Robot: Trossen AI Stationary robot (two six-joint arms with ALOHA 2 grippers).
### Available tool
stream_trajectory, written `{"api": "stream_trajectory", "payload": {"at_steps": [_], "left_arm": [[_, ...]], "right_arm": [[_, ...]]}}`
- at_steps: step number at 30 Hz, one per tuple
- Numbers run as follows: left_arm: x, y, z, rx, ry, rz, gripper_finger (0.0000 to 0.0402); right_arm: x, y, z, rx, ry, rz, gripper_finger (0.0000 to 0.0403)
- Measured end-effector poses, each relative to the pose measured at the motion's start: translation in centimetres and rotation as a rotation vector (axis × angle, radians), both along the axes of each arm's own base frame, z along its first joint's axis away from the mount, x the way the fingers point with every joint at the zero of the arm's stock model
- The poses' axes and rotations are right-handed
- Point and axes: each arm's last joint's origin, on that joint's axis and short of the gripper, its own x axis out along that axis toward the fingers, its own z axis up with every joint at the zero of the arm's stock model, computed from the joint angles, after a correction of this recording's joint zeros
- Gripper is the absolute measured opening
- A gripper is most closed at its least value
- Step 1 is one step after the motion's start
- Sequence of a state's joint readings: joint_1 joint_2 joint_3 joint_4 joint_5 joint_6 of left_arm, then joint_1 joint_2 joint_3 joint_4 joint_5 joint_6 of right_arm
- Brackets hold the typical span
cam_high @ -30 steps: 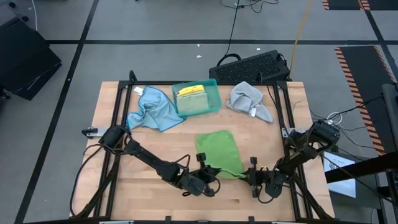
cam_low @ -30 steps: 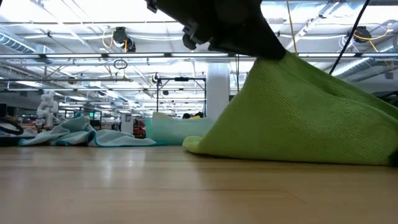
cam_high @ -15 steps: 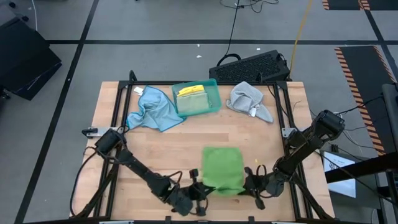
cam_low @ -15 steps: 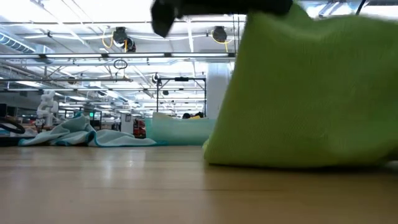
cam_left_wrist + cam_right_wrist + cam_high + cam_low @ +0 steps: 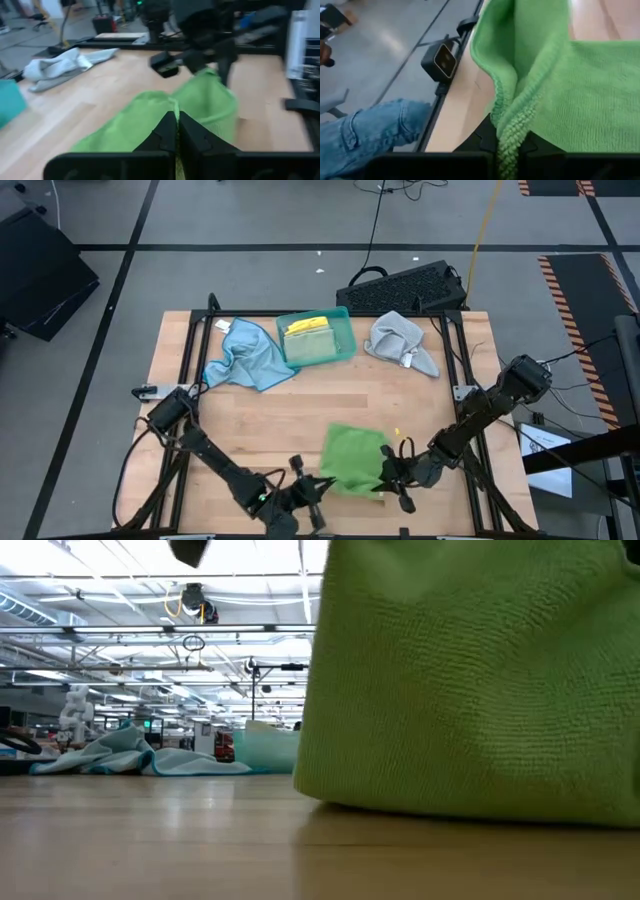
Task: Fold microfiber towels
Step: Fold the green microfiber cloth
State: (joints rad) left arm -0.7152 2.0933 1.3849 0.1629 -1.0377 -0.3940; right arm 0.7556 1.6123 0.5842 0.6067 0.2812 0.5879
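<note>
A green microfiber towel (image 5: 353, 457) is held up near the table's near edge between my two grippers. Its lower part (image 5: 450, 808) rests on the wood. My left gripper (image 5: 318, 484) is shut on its left side and my right gripper (image 5: 392, 470) is shut on its right side. A light blue towel (image 5: 245, 356) lies crumpled at the far left. A grey towel (image 5: 399, 340) lies crumpled at the far right. A yellow towel (image 5: 309, 327) lies in the teal tray (image 5: 342, 315), on top of another green cloth. My left gripper pinches a bunched edge of the green towel (image 5: 172, 111) between its two shut fingers, coming nearly level from the table's near left. The cloth rises in a ridge from the fingers and sags away beyond them. My right gripper pinches a hemmed edge of the towel (image 5: 512, 131), folded over itself, between its shut fingers, coming from the table's near right. The cloth stands up above the fingers, loosely draped.
The teal tray stands at the far middle, between the blue and grey towels. A black case (image 5: 404, 286) lies beyond the table's far edge. A person's leg in jeans (image 5: 370, 132) shows off the table's near edge. Bare wood lies across the table's middle (image 5: 300, 395).
Both grippers have gone toward the table's near edge with the green towel, and the right one has risen. The towel, already partly lifted before, has slid toward the near edge. Its held side is now lifted higher and bunched, while its lower part stays on the wood.
</note>
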Motion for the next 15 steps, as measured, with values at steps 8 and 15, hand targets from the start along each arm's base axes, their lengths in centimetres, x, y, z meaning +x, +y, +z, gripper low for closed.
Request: {"api": "stream_trajectory", "payload": {"at_steps": [8,15], "left_arm": [[2.0,3.9,-1.1,-0.006,0.097,0.089,0.0009],[3.2,6.8,-1.7,-0.029,0.156,0.153,0.0006]], "right_arm": [[-0.1,-2.0,0.4,-0.06,0.128,0.001,0.0008],[0.3,-4.2,0.7,-0.149,0.169,-0.041,0.0008]]}}
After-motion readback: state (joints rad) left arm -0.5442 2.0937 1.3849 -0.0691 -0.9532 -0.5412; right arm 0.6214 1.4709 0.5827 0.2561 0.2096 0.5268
